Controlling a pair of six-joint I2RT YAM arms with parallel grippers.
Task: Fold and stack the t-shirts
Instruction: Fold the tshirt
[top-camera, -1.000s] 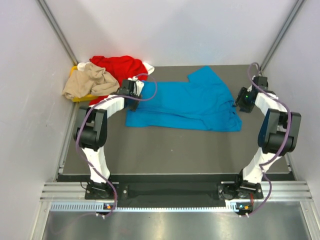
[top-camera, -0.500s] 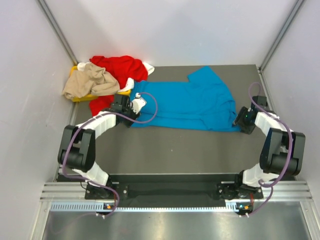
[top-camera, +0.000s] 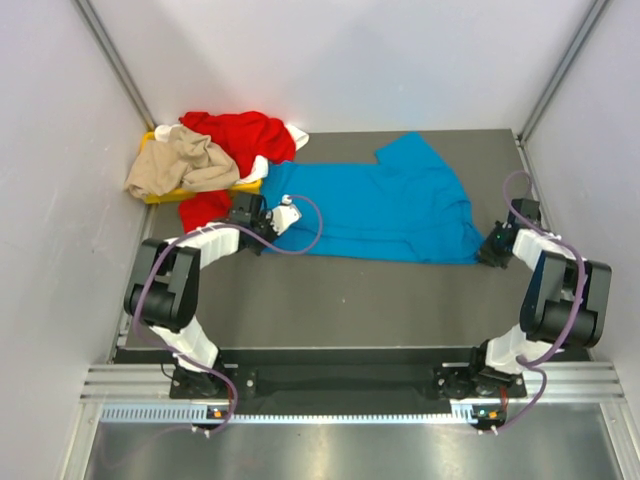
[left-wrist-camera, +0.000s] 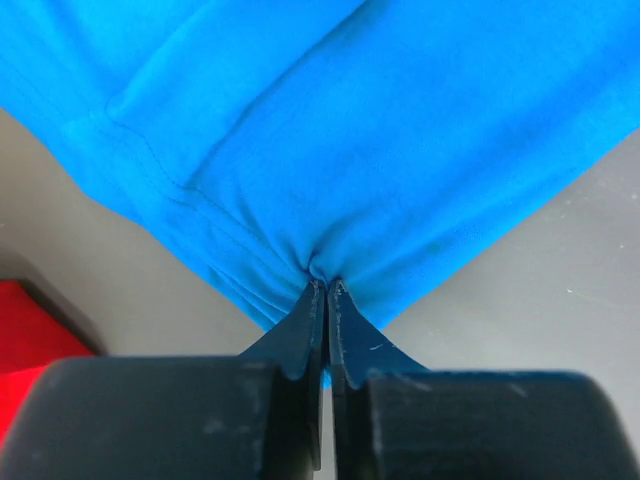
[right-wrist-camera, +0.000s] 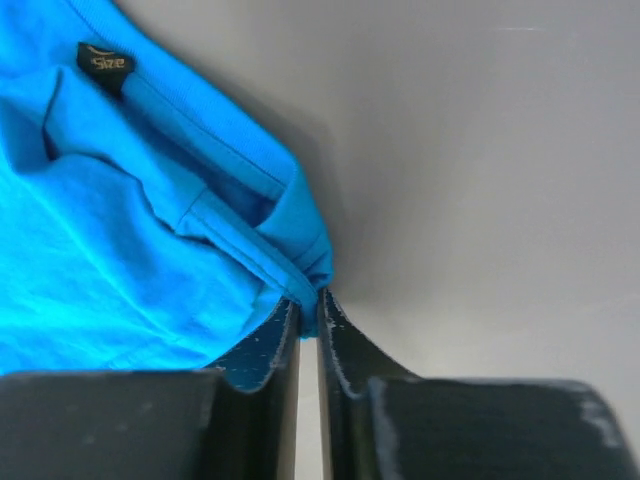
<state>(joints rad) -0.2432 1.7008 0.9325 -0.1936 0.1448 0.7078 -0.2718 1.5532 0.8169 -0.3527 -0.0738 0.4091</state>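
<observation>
Dark grey tabletop (top-camera: 350, 290) boxed in by pale walls (top-camera: 60, 200), both arm bases at its near edge. Left gripper (top-camera: 258, 226) sits low toward the left edge, claw pressed together and pinching the near-left corner of the blue t-shirt (top-camera: 380, 200). In the left wrist view the gripper (left-wrist-camera: 325, 285) has blue cloth (left-wrist-camera: 380, 130) puckering right at its tips, with a stitched hem running off up-left. Right gripper (top-camera: 487, 252) is low near the right edge, claw almost closed, pinching a folded edge at the shirt's near-right corner. In the right wrist view the gripper (right-wrist-camera: 308, 300) nips a seamed band of the shirt (right-wrist-camera: 100, 250), and a black size label (right-wrist-camera: 105, 62) shows further up that band. The shirt lies spread mostly flat across the middle of the tabletop, long side left to right, a few wrinkles, one sleeve sticking out toward the far edge. Far-left corner holds a pile on a yellow tray (top-camera: 160, 196): beige t-shirt (top-camera: 180, 165) crumpled on the left, red t-shirt (top-camera: 240, 132) heaped beside it and spilling off toward the blue one. Bits of white cloth (top-camera: 297, 135) poke out around the red.
</observation>
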